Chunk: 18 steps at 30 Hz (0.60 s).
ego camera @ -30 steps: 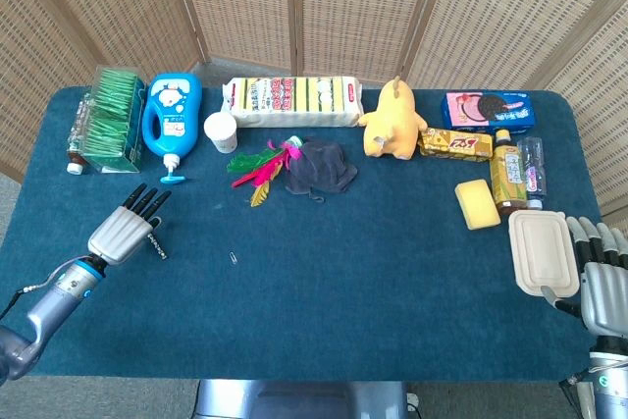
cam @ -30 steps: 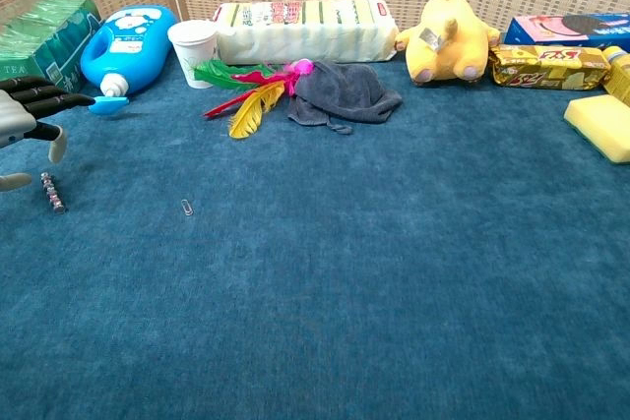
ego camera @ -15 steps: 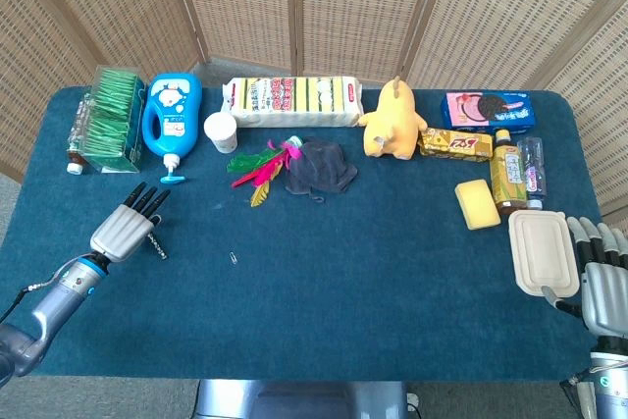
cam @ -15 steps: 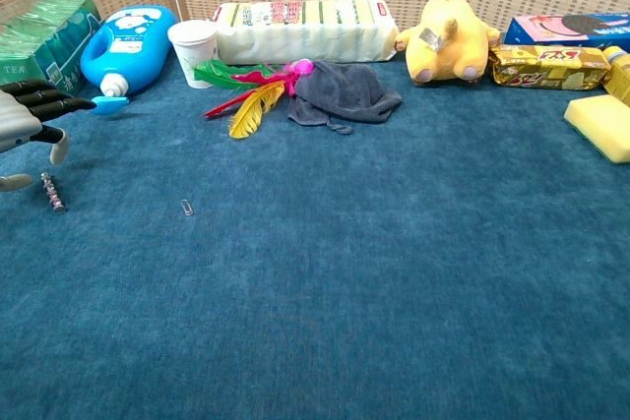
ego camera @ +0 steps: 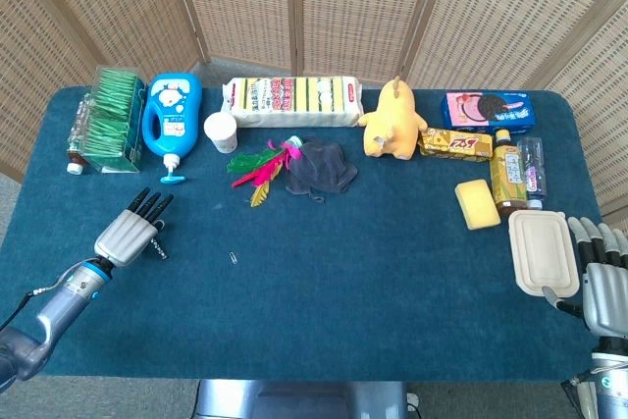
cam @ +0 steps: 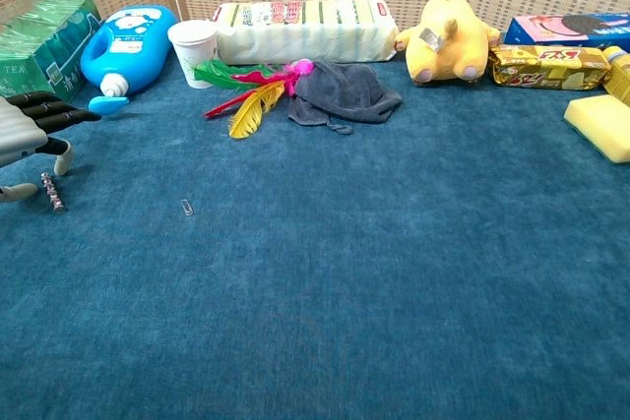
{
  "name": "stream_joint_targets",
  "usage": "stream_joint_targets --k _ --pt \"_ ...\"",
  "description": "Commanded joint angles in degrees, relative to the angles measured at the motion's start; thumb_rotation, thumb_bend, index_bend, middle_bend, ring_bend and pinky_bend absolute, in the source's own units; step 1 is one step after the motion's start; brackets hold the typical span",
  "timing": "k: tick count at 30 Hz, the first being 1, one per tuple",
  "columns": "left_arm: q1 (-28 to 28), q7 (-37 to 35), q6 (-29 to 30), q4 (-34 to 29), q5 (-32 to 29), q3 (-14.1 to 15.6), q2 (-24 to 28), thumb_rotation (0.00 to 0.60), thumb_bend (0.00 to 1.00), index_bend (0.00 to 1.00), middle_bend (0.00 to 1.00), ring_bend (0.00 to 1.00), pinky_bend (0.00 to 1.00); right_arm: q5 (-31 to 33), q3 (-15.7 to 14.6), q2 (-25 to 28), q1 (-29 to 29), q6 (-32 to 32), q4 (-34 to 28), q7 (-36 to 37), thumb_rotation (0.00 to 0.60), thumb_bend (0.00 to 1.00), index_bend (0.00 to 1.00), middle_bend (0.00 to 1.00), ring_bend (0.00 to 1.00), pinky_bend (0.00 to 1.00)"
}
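Blue tablecloth point(ego camera: 343, 272); beaded strip point(cam: 52, 193) under left hand point(ego camera: 126, 234).

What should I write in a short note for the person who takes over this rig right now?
Left hand: open, fingers stretched forward, holding nothing, just over the small dark beaded strip on the blue table. A paper clip lies apart from it, toward the table's middle.
Right hand: open, at the table's right edge beside the beige lidded container; whether it touches it I cannot tell.
Done: nothing is lifted; strip and clip lie flat on the cloth.
Left: the strip is not yet gripped.
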Motion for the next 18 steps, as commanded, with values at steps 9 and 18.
stream_joint_targets --k 9,18 --pt "-0.21 2.29 -0.23 -0.26 -0.71 -0.42 -0.5 0.6 0.66 0.49 0.0 0.0 0.0 -0.27 -0.16 0.3 -0.06 -0.01 -0.28 0.37 0.6 0.0 0.0 0.0 0.0 0.0" --pt "-0.47 5.16 -0.56 0.06 -1.17 -0.71 -1.1 0.6 0.66 0.51 0.0 0.0 0.0 -0.56 -0.26 0.57 -0.12 0.06 -0.38 0.73 0.6 0.0 0.0 0.0 0.0 0.0"
